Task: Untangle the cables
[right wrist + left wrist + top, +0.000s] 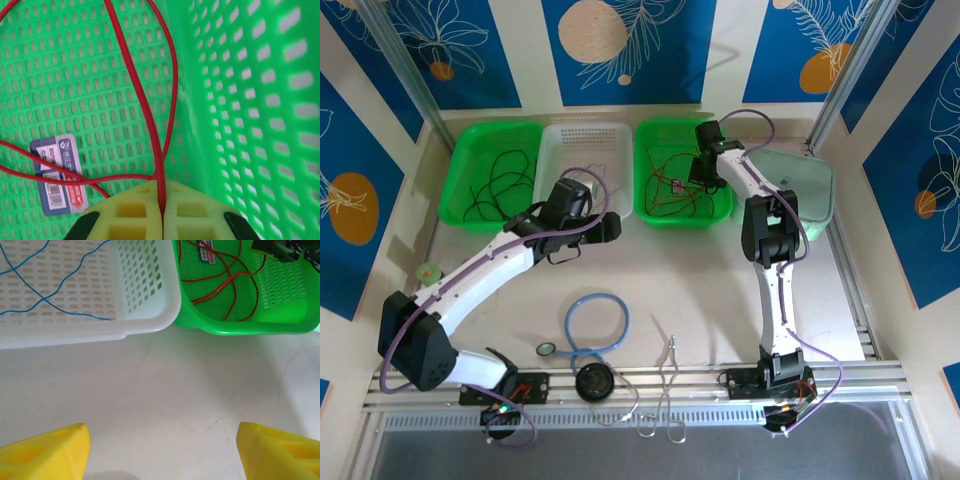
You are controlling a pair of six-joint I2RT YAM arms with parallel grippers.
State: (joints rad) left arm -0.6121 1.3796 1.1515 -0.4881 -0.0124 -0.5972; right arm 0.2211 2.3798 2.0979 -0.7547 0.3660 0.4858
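Jaws of the right gripper [161,210] press together on a red cable [159,175], which runs into the seam between its yellow pads [135,212]. Jaws of the left gripper [162,450] stand spread wide and hold nothing.

On the table [700,290], four baskets line the far edge. The right gripper works low inside the right green basket [718,215], close to its right wall. The left gripper hovers over bare tabletop just near of the white basket [150,325].

Black cables [495,190] lie in the left green basket [455,200], and a blue cable [45,299] lies in the white one. The red strands loop across the right green basket's floor, two of them crossing over a small printed label [57,172].

The step appears to be drawing one red strand free of its neighbours. It probably calls for a slow, straight lift away from the basket wall, with the pinch kept firm, since so thin a wire could slip between soft pads. If the crossing strands near the label rise at a later lift, a pause seems wise; the idle left gripper could then pin them down.
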